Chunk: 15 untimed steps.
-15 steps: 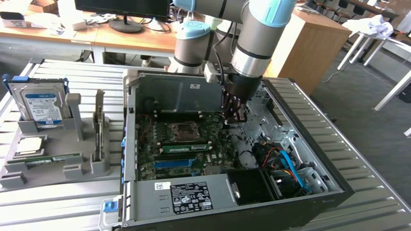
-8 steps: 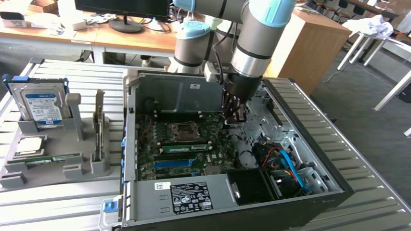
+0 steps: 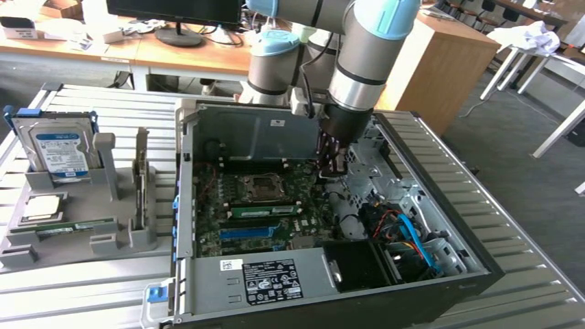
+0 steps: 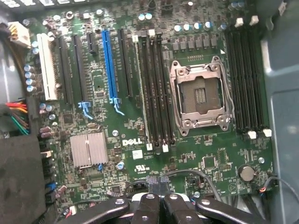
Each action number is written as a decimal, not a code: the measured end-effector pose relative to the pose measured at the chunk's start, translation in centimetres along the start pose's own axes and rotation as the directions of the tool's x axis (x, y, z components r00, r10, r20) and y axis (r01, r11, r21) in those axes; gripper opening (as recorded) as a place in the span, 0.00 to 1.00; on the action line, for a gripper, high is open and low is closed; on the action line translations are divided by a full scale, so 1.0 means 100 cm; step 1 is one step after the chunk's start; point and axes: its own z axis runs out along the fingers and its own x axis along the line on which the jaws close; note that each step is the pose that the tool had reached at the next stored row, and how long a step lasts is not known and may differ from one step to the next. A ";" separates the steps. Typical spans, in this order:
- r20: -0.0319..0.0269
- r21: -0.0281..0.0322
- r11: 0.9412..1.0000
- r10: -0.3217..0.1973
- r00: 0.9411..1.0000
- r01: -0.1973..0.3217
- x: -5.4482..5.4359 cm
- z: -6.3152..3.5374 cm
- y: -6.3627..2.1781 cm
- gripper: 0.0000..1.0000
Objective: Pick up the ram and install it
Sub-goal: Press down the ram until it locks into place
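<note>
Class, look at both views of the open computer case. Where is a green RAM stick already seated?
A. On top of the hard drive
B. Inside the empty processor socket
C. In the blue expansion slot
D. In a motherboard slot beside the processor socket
D: the exterior view shows a green RAM stick standing in a slot next to the processor socket on the motherboard.

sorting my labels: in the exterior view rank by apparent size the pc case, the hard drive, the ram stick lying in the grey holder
1. pc case, by far the largest
2. hard drive
3. ram stick, thinnest, though about as long as the drive
</note>
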 end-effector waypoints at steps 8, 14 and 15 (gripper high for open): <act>-0.003 0.001 0.994 0.107 0.994 -0.107 0.000 0.0021 0.0001 0.10; -0.004 0.001 0.984 0.177 0.984 -0.177 0.000 0.0026 0.0001 0.10; -0.004 0.001 0.983 0.186 0.983 -0.186 0.000 0.0026 0.0001 0.10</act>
